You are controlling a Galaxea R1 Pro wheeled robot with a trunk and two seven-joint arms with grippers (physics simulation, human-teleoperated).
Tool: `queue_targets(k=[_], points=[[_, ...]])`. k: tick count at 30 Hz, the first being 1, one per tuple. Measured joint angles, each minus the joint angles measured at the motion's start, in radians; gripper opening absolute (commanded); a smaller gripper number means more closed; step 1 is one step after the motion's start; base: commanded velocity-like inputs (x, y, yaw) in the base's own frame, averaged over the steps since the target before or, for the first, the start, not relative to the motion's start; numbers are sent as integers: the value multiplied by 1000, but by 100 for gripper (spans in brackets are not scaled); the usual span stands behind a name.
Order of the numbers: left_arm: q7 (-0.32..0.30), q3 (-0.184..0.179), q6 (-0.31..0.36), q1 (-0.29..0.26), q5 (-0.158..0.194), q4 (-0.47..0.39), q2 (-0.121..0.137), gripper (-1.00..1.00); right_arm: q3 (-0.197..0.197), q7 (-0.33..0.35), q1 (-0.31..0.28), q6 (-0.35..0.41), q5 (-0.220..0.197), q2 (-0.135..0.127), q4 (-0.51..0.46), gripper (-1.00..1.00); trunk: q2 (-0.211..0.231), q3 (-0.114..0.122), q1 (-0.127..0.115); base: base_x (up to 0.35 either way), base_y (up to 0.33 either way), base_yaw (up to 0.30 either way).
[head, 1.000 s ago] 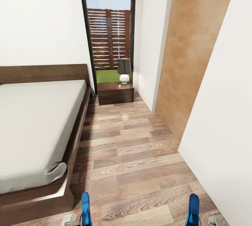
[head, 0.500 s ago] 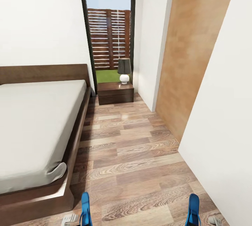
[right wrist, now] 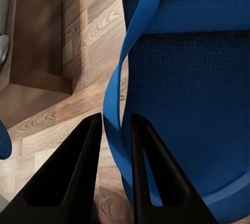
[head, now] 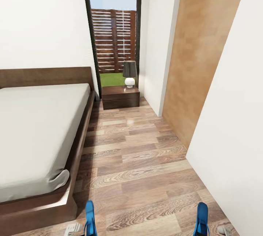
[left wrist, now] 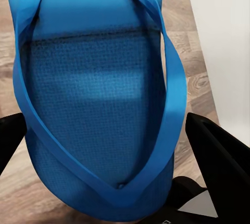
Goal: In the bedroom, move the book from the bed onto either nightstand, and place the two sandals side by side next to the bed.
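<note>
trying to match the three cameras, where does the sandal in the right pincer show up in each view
Head view: the right sandal pokes up at the bottom edge, right of centre, over the wood-plank floor.
Right wrist view: it fills the right half, its thong strap running between the black fingers.
Left wrist view: that blue sandal is the other one.
Shared landmark: the wood-plank floor.

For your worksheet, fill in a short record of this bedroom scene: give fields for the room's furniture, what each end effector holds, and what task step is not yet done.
Bed: white mattress on a dark frame, bed at view's left
Nightstand: nightstand beyond the bed, carrying a lamp
Left end effector: left end effector astride the left sandal
Right end effector: right end effector pinching the strap of the right sandal
Floor: wood planks, floor
Not yet done: sandals not yet set down beside the bed
</note>
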Motion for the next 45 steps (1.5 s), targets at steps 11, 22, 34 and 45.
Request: queue_targets(k=[11, 22, 34, 45], points=[[0, 0, -1, 0, 0, 0, -1, -100, 1, 0, 0, 0, 0, 0, 0, -100, 0, 0, -1, 207, 0, 0], [1, -1, 0, 0, 0, 0, -2, -100, 1, 0, 0, 0, 0, 0, 0, -100, 0, 0, -1, 322, 0, 0], [2, -2, 0, 0, 0, 0, -2, -100, 2, 0, 0, 0, 0, 0, 0, -100, 0, 0, -1, 323, -8, 0], [16, -2, 0, 0, 0, 0, -2, -100, 2, 0, 0, 0, 0, 1, 0, -100, 0, 0, -1, 323, -41, 0]])
